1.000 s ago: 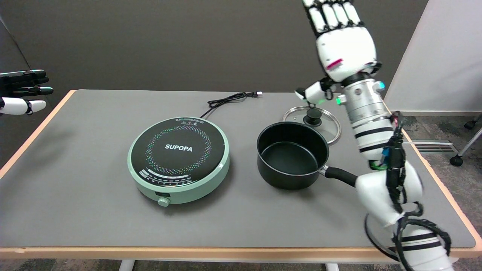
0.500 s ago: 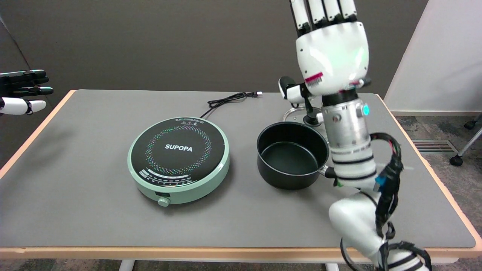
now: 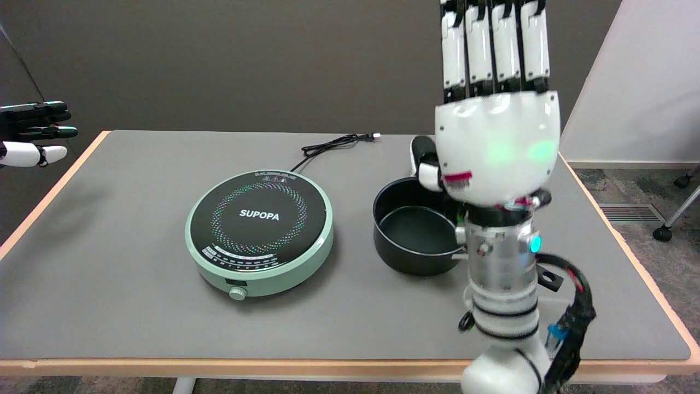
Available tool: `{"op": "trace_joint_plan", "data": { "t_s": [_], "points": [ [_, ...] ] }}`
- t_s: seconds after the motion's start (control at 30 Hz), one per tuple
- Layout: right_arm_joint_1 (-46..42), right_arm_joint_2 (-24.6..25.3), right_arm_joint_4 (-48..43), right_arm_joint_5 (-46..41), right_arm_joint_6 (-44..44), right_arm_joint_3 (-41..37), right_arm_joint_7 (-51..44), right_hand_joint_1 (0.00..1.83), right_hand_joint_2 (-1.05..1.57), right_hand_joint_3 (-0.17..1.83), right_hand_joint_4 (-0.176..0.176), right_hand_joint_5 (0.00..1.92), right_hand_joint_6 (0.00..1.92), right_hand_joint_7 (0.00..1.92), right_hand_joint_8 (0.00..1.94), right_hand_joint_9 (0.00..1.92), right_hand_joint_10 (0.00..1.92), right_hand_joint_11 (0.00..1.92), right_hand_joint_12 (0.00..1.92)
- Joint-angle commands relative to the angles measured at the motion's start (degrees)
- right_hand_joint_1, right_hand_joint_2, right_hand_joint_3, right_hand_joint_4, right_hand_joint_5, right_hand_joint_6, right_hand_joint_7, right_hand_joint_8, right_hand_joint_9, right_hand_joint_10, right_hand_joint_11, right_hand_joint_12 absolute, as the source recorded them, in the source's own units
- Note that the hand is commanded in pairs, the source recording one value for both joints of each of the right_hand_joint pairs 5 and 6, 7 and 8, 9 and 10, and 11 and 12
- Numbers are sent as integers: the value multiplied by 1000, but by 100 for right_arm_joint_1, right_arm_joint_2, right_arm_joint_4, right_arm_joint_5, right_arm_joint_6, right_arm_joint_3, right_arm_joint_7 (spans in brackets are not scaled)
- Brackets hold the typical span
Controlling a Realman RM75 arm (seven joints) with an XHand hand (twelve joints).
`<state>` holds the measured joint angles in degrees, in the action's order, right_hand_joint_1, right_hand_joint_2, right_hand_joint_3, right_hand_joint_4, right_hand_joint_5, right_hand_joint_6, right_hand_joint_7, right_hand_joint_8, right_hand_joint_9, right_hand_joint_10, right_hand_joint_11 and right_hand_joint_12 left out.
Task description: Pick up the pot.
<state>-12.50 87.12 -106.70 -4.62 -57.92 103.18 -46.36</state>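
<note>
Though partly hidden, the black pot point(image 3: 414, 232) sits upright, lidless.

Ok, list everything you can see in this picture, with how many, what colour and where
induction cooker: one, mint green with a black top, left of centre on the table
pot: one, black, empty, right of the cooker, partly behind the right arm
power cord: one, black, behind the cooker
table: one, grey top with a wooden edge
chair casters: black, on the floor at far right
left hand: black and white, in the air at upper left
right hand: white and black, raised, fingers straight up, holding nothing
</note>
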Motion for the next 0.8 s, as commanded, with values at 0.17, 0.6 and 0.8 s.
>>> {"op": "trace_joint_plan", "data": {
  "t_s": [0.17, 0.6, 0.8],
  "points": [
    [-760, 73, 483, -674, -2080, 2017, -1919, 1089, -5, 882, -176, 22, 22, 22, 22, 22, 22, 22, 22],
    [-759, 65, 1042, -1721, -2993, 2453, -1996, 1101, -8, 924, -176, 20, 20, 20, 20, 20, 20, 20, 20],
    [-775, -18, 1141, -2201, -3374, 2450, -2014, 1121, -65, 1032, -176, 18, 18, 18, 18, 18, 18, 18, 18]
  ]
}}
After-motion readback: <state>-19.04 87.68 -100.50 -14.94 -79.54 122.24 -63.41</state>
